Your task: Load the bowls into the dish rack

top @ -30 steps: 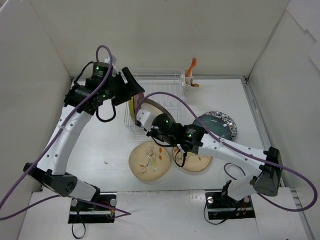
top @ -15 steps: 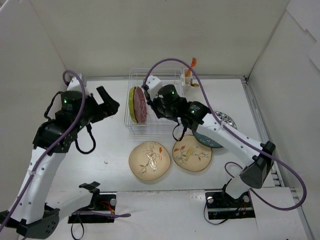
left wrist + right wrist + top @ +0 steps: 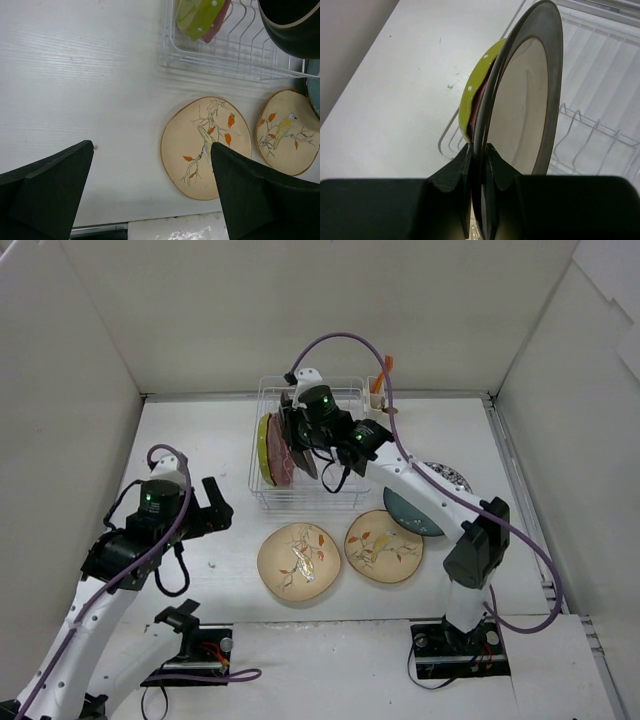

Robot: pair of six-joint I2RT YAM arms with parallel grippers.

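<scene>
L grip (image 3: 151,145): nearest, high over bare table, L of the loose bowls; fingers wide apart, nothing betw them
Leaf-print bowl (image 3: 205,147): flat on table, R of L fingers; L arm is the nearer one
Bird-print bowl (image 3: 286,132): flat, just beside the leaf one on its R, rims v close (touching? can't tell)
Teal bowl (image 3: 410,512): flat, behind bird bowl, partly under R forearm
Speckled dish (image 3: 455,478): only a sliver shows past the teal, far R
Dish rack (image 3: 300,502): behind the cream pair, mid-table; front wire edge faces the arms
Green dotted bowl (image 3: 264,448): on edge in rack, L-most
Pink bowl (image 3: 280,455): on edge, tight vs the green on its R
R grip (image 3: 479,150): reached over the rack; fingers pinched on the rim of a dark-rimmed bowl
Dark-rimmed bowl (image 3: 525,100): cream inside, on edge, runs straight out from the fingers, face roughly parallel to green & pink, just R of pink
Key relation: bowl's plane lines up w/ the divider rows; free wires lie below & to its R
Contact w/ rack: can't tell, lower rim hidden
Step (my read): seating 3rd bowl next to pink
Progress (my read): 2 racked, 1 in hand, 4 on table
Risk (my guess): rim knocks pink if it drifts L
Cup w/ orange utensil (image 3: 385,365): far R corner of rack
</scene>
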